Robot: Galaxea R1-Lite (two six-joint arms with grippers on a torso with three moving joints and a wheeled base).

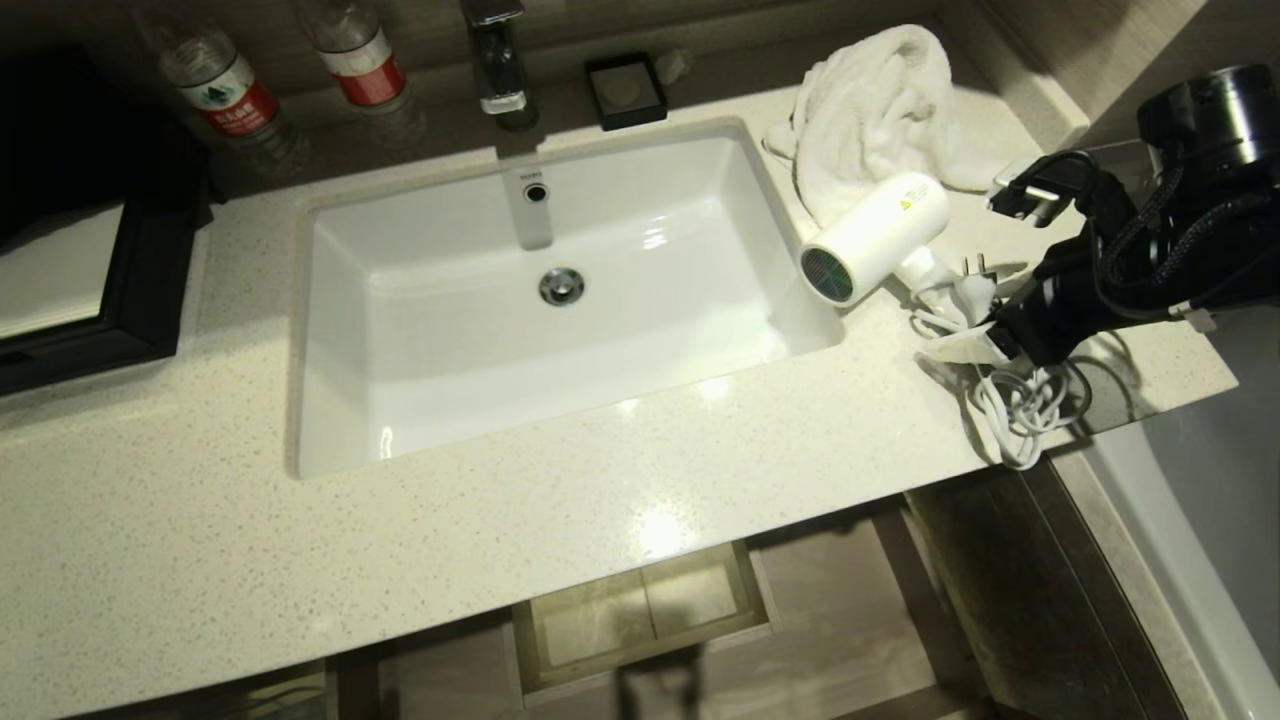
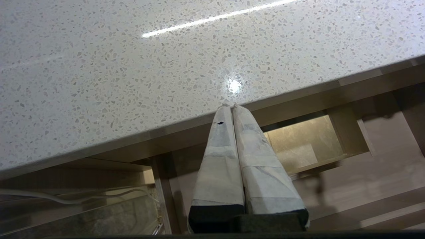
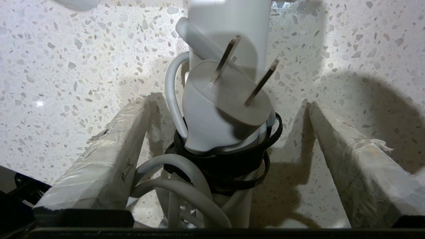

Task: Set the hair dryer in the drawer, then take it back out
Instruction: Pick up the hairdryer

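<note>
The white hair dryer (image 1: 880, 235) lies on the speckled counter right of the sink, its nozzle toward the basin and its coiled cord (image 1: 1020, 400) by the counter's front edge. My right gripper (image 1: 968, 272) is open, one finger on each side of the handle end and plug (image 3: 225, 99), touching neither; a black band holds the plug to the handle. Below the counter the drawer (image 1: 850, 610) stands pulled out, its boxed cutout (image 1: 640, 610) showing and nothing inside. Above the counter's front edge, my left gripper (image 2: 229, 106) is parked, shut and empty.
A white sink (image 1: 330, 300) fills the counter's middle, with a faucet (image 1: 497, 60) behind it. A crumpled white towel (image 1: 880, 100) lies just behind the dryer. Two water bottles (image 1: 230, 90) and a black soap dish (image 1: 625, 90) stand at the back; a black tray (image 1: 150, 290) sits far left.
</note>
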